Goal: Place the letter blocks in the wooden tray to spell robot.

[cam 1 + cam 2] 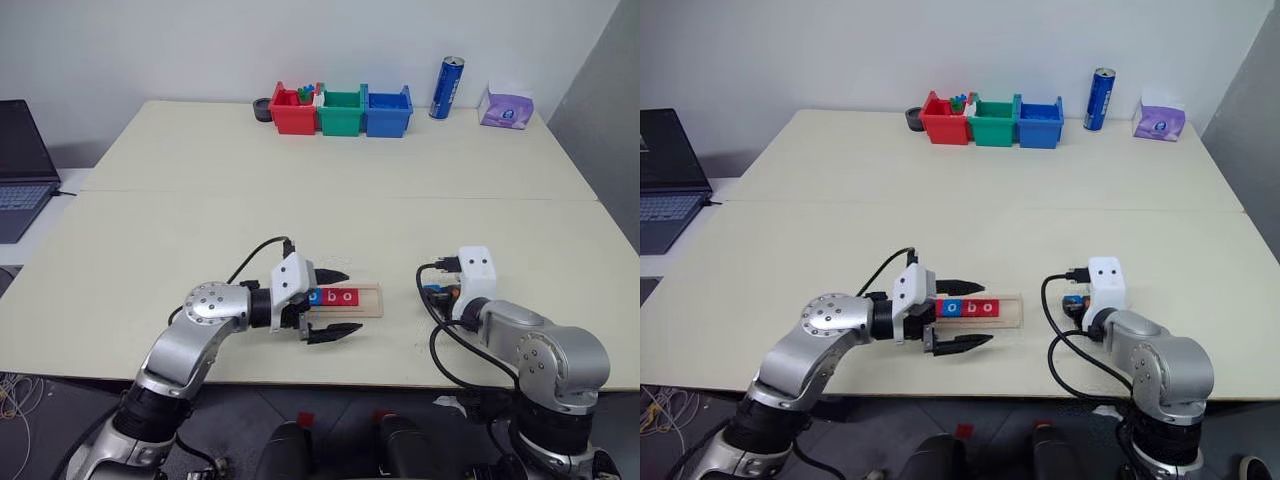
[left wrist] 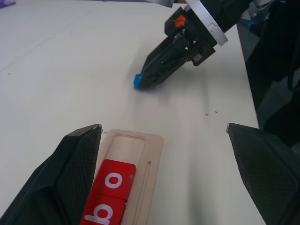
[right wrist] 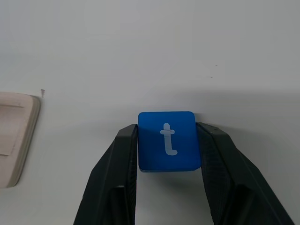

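Note:
The wooden tray (image 1: 372,298) lies near the table's front edge. It holds a row of letter blocks, ending in a red "b" (image 2: 101,213) and a red "o" (image 2: 114,180). The right end of its groove is bare. My left gripper (image 1: 350,301) is open, with one finger on each side of the tray's left part. To the right of the tray, my right gripper (image 3: 168,127) is shut on a blue "t" block (image 3: 167,140) just above the tabletop. The left wrist view shows this block (image 2: 137,81) at the tip of the right gripper.
Red (image 1: 293,112), green (image 1: 341,112) and blue (image 1: 388,113) bins stand at the table's far edge. A blue can (image 1: 446,88) and a purple tissue pack (image 1: 506,108) are to their right. A laptop (image 1: 20,165) sits far left.

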You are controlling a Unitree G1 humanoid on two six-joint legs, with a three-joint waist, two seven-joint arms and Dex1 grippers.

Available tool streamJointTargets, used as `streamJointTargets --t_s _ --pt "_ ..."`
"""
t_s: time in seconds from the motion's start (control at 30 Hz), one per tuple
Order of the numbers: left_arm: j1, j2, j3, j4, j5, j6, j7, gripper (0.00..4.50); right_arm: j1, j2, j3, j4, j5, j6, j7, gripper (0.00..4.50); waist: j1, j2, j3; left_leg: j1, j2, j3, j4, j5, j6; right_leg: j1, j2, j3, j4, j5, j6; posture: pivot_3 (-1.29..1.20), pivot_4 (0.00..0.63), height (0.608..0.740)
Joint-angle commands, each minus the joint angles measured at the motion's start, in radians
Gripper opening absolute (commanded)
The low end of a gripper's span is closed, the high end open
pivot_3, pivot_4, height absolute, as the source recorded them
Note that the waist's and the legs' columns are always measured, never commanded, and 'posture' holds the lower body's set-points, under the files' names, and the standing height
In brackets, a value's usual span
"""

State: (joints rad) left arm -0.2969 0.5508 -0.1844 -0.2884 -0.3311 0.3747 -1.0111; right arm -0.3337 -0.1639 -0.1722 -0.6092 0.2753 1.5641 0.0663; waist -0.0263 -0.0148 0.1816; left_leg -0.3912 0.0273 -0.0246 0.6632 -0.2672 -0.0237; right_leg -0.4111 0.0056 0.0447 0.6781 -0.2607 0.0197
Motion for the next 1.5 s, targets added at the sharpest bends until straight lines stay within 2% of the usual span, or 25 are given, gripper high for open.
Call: streamJointTargets --t_s 0.03,0.07,0.23,0.27,0.37,0.47,0.53,0.63,0.77,0.83,0.93,1.03,1.27,1.5 --pt "0.007 -0.001 0.018 -0.052 -0.017 0.005 0.022 4.5 -0.018 -0.011 0.009 -0.033 0.018 0.043 0.027 1.46 -0.003 0.0 0.0 0.0 0.0 0.0 0.0 0.0 0.0 0.0 0.0 0.0 0.0 0.0 0.0 0.0 0.15 0.74" --pt "0.008 -0.001 0.016 -0.054 -0.018 0.006 0.025 4.5 -0.015 -0.012 0.017 -0.034 0.03 0.048 0.037 1.46 -0.004 0.0 0.0 0.0 0.0 0.0 0.0 0.0 0.0 0.0 0.001 0.0 0.0 0.0 0.0 0.0 0.15 0.74" --pt "-0.011 -0.003 0.014 -0.037 -0.017 0.004 0.026 4.5 0.004 -0.01 0.043 -0.048 0.085 0.05 0.077 3.09 -0.006 0.0 0.0 0.001 0.001 -0.002 -0.001 0.0 0.0 -0.001 0.006 -0.001 0.001 -0.001 -0.002 0.0 0.15 0.74" --pt "-0.017 -0.004 0.015 -0.029 -0.014 0.0 0.026 4.5 0.003 -0.008 0.035 -0.053 0.093 0.05 0.079 3.52 -0.006 0.0 0.0 0.001 0.002 -0.003 -0.001 0.0 0.0 -0.001 0.007 -0.001 0.001 -0.001 -0.002 0.0 0.15 0.74" --pt "-0.032 -0.007 0.017 -0.01 -0.011 -0.007 0.024 4.5 -0.054 -0.017 -0.002 -0.051 0.12 0.05 0.094 4.48 -0.007 0.0 0.0 0.001 0.002 -0.004 -0.002 0.0 0.0 -0.001 0.007 -0.001 0.002 -0.002 -0.003 0.0 0.15 0.74" --pt "-0.042 -0.008 0.018 0.001 -0.013 -0.012 0.022 4.5 -0.161 -0.12 -0.024 -0.014 0.146 0.046 0.154 4.48 -0.008 0.0 0.001 0.001 0.001 -0.001 -0.001 0.0 0.0 -0.002 0.007 -0.001 0.002 -0.001 -0.002 0.0 0.15 0.74" --pt "-0.05 -0.008 0.019 0.012 -0.013 -0.019 0.018 4.5 -0.203 -0.293 0.04 0.028 0.14 -0.095 0.254 4.48 -0.007 0.0 0.001 0.0 0.0 -0.001 -0.001 0.0 0.0 -0.002 0.006 -0.001 0.001 -0.001 -0.002 0.0 0.15 0.74" --pt "-0.064 -0.013 0.02 0.029 -0.019 -0.028 0.009 4.5 -0.198 -0.519 0.138 0.139 0.098 -0.448 0.481 4.48 -0.001 -0.002 0.002 -0.002 0.0 -0.002 -0.001 0.0 0.0 -0.002 0.006 -0.003 -0.003 -0.001 -0.002 0.0 0.15 0.74" --pt "-0.085 -0.024 0.019 0.059 -0.027 -0.041 -0.005 4.5 -0.096 -0.665 0.243 0.32 -0.012 -0.985 0.758 4.48 -0.004 -0.003 0.002 -0.003 0.001 -0.001 -0.002 -0.001 0.002 -0.002 0.006 -0.003 -0.005 -0.001 -0.002 0.0 0.15 0.74" --pt "-0.097 -0.028 0.017 0.07 -0.035 -0.046 -0.025 4.5 -0.038 -0.642 0.226 0.393 0.06 -1.063 0.876 4.48 -0.004 -0.004 0.003 -0.003 0.001 -0.001 -0.002 -0.002 0.003 -0.002 0.006 -0.002 -0.005 -0.002 -0.002 0.0 0.15 0.74" --pt "-0.108 -0.026 0.01 0.076 -0.044 -0.054 -0.059 4.5 0.024 -0.665 0.286 0.506 0.002 -1.281 1.021 4.48 -0.003 -0.004 0.003 -0.003 0.001 -0.001 -0.002 -0.002 0.003 -0.002 0.006 -0.002 -0.004 -0.002 -0.002 0.0 0.15 0.74" --pt "-0.121 -0.03 0.001 0.086 -0.038 -0.069 -0.079 4.5 0.017 -0.653 0.324 0.62 -0.025 -1.381 1.1 4.48 -0.006 -0.004 0.003 -0.002 0.001 0.0 0.0 -0.002 0.003 -0.002 0.006 -0.001 -0.002 -0.002 -0.002 0.0 0.15 0.74" --pt "-0.144 -0.024 -0.013 0.113 -0.017 -0.094 -0.112 4.5 -0.116 -0.572 0.36 0.886 -0.076 -1.444 1.147 4.48 -0.007 -0.005 0.003 0.006 0.001 0.001 0.0 -0.002 0.003 0.002 0.007 0.0 0.002 -0.002 -0.002 0.0 0.15 0.74" --pt "-0.138 -0.018 -0.01 0.101 -0.019 -0.089 -0.12 4.5 -0.157 -0.536 0.353 0.944 -0.09 -1.447 1.169 4.48 -0.005 -0.005 0.003 0.006 0.001 0.001 0.0 -0.002 0.003 0.002 0.007 0.0 0.001 -0.001 -0.003 0.0 0.15 0.74"
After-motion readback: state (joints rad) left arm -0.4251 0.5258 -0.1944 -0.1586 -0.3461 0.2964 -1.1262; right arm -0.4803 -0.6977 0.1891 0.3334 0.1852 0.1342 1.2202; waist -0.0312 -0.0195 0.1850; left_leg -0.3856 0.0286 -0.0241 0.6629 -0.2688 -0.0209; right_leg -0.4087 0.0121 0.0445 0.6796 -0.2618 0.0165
